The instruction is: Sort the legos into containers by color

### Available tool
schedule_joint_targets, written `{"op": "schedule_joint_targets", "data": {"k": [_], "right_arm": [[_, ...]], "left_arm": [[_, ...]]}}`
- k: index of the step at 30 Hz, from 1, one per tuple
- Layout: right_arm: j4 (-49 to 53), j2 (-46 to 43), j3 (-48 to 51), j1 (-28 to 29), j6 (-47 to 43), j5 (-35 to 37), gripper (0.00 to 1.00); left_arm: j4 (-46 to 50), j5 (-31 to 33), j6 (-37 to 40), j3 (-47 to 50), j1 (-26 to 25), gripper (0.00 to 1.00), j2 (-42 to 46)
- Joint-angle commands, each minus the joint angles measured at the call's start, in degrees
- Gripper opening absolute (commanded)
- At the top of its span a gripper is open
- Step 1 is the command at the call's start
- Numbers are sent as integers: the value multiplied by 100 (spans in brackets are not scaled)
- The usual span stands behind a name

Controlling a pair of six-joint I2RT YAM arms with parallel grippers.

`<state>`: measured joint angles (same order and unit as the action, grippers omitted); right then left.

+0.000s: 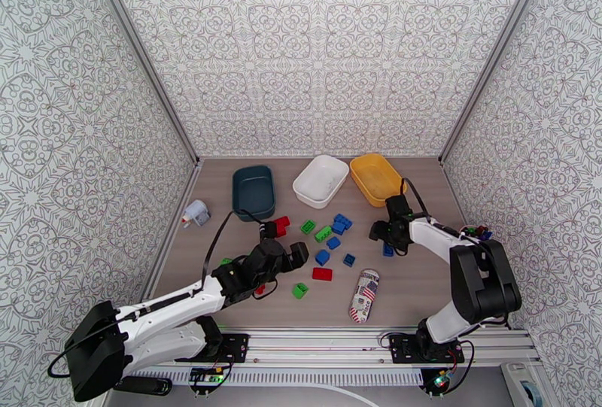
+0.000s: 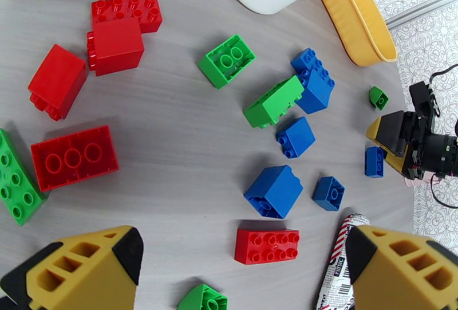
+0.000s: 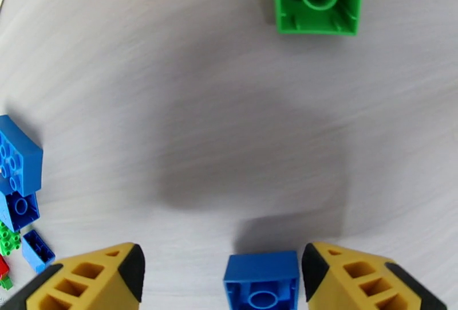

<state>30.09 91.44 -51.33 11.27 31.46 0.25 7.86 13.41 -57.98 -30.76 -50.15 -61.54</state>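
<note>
Closest to you, a printed can [image 1: 366, 296] lies on its side on the counter [image 1: 418, 299]. Near it sit a small green brick [image 1: 299, 290] and a flat red brick [image 2: 267, 246]. Your left jaws hang over this spot. They are spread wide and have nothing in them.

A bit further out, your right jaws are down low by the counter. They stand apart with a little blue brick [image 3: 261, 279] between them. One side is almost at the brick and the other side has a gap, so the brick is not pinched yet. I think this is the brick you are going for now. Squeeze it straight, or it may pop out sideways.

In the middle of the counter the rest of the legos [image 1: 328, 243] lie all mixed up: blue ones [image 2: 273, 191], green ones [image 2: 227, 60] and red ones [image 2: 117, 46]. Some touch each other. A long green brick [image 2: 273, 102] leans on a blue neighbour [image 2: 314, 79].

At the far end the three bins stand in a row. The dark teal bin [image 1: 253, 192] is on the left, the white bin [image 1: 321, 180] is in the middle and the yellow bin [image 1: 376, 177] is on the right. All three look bare inside.

So the sorting has hardly begun. As far as I can see, no brick is in a bin, and every colour is left to do.
</note>
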Motion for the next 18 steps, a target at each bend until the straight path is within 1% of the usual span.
{"op": "schedule_joint_targets", "data": {"k": [1,6,9,12,15,18], "right_arm": [[338,-138,-142,-9,-163,264,74],[334,-144,50,-3,-216,213,68],[273,-135,168,-2,-211,187,62],[224,-111,215,-3,-199,103,54],[208,-108,268,-2,-176,89,50],[225,-160,286,-2,-176,80,39]], "left_arm": [[-34,105,-109,123,-21,99,135],[-36,108,-116,179,-16,99,177],[-47,92,-118,178,-16,99,145],[-74,57,-96,167,-6,99,116],[-74,35,-82,152,-9,99,100],[-121,30,-82,156,-12,99,98]]}}
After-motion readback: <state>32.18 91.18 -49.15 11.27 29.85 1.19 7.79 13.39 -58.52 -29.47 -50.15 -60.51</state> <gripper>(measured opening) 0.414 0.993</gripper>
